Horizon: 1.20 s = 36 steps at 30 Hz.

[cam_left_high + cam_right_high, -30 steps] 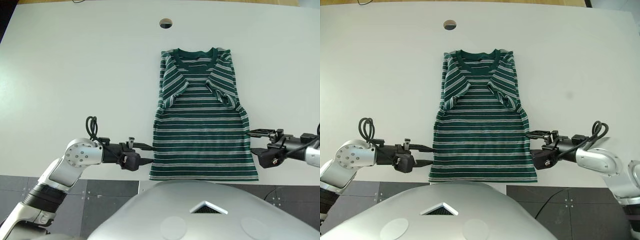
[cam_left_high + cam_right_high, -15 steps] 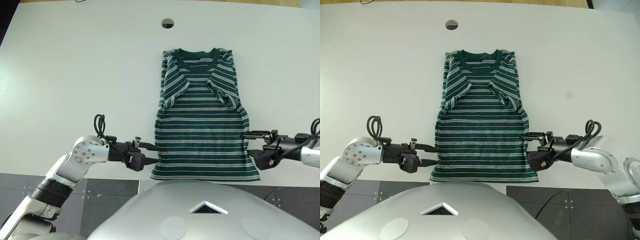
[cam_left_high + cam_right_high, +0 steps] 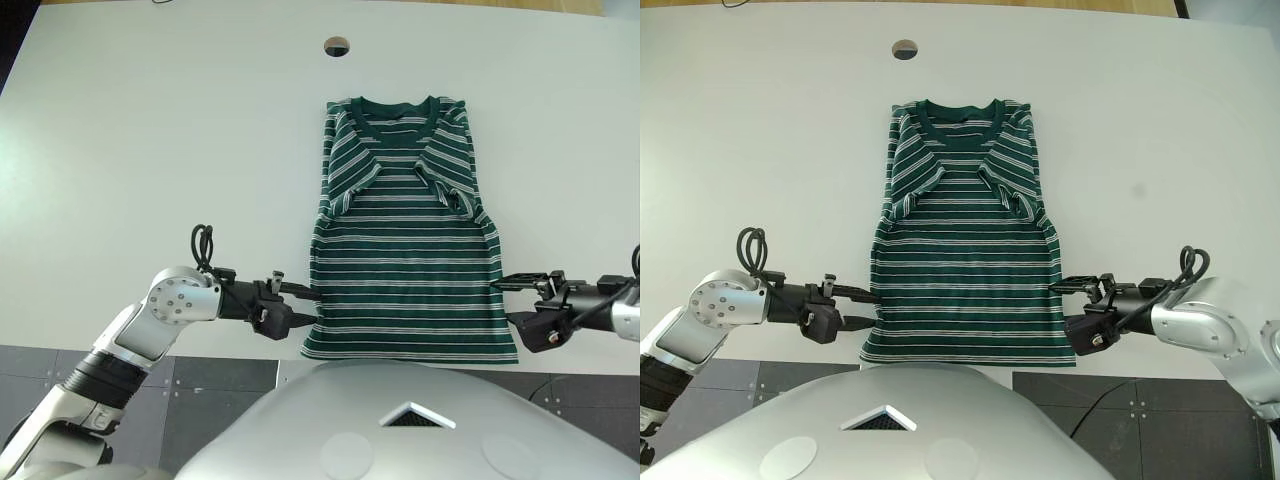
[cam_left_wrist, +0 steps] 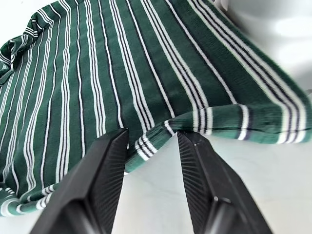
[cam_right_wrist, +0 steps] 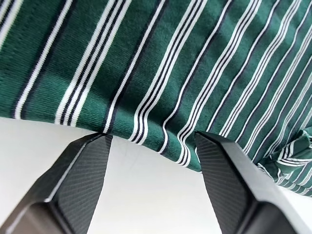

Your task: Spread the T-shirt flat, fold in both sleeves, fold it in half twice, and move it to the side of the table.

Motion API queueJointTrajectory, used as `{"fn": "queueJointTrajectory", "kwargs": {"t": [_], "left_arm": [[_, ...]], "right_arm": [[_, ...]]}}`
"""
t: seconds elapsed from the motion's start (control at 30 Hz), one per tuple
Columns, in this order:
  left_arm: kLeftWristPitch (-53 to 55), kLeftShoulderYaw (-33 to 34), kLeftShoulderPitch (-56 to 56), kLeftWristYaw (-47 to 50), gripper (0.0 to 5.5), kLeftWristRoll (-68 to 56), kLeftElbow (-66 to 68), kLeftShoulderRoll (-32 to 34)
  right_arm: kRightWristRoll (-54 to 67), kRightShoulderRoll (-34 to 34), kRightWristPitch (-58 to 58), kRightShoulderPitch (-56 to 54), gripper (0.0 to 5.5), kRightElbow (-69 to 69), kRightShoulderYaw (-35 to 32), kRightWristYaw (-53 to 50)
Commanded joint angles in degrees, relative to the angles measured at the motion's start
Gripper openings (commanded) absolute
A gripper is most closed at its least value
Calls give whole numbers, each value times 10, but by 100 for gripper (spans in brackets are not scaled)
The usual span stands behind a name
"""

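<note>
So, quick count first: one T-shirt, two sleeves on it, two hands, one table and one little round hole in it.

Going left to right: the left hand [image 3: 307,307] sat low at the shirt's left side edge, close to the bottom hem. Its fingers were spread, one above the other, and in the left wrist view the striped edge lay right in the gap between them, slightly puckered up, not pinched.

The T-shirt [image 3: 405,270], dark green with thin white stripes, lay flat and face up on the white table [image 3: 150,150], collar pointing away from the robot and hem near the front edge. Both sleeves [image 3: 350,180] were already folded in over the chest, with a gap between them in the middle. The hole [image 3: 337,46] was beyond the collar, a bit to the left and well apart from the shirt. Nothing was lying on the shirt or between the hands and it.

The right hand [image 3: 502,301] mirrored the left one at the right side edge, just above the hem. Fingers spread too, with the fabric edge sitting at the gap in the right wrist view.

Compared with a second earlier, both hands had closed in from the sides. The left one had been just clear of the fabric, and the right one had moved a touch nearer the hem. The shirt itself hadn't budged.
</note>
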Motion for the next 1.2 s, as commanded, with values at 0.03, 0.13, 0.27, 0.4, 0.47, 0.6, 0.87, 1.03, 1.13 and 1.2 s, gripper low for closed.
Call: {"fn": "queueJointTrajectory", "kwargs": {"t": [0.03,0.13,0.27,0.4,0.47,0.6,0.87,1.03,1.13,1.2], "left_arm": [[42,-15,-18,-19,173,42,15,5],[54,-25,-28,-30,124,47,11,10],[66,-33,-36,-41,53,48,7,14],[75,-39,-39,-48,10,47,8,13],[79,-41,-40,-50,10,45,7,14],[87,-44,-39,-55,10,43,3,17],[108,-18,-4,-111,10,-83,-41,61],[162,50,9,-148,10,-260,-72,62],[208,83,-7,-140,10,-314,-68,40],[248,89,-34,-105,10,-306,-46,13]], "right_arm": [[-59,2,18,38,315,33,98,72],[-57,5,15,25,283,34,109,82],[-53,11,10,12,194,41,118,91],[-52,26,4,-4,106,41,133,100],[-53,33,2,-10,68,40,139,103],[-44,34,10,-10,14,16,142,119],[143,18,108,3,14,-70,122,150],[254,54,123,-36,14,-44,95,153],[296,69,128,-60,14,-12,67,151],[315,77,123,-74,14,21,52,153]]}}
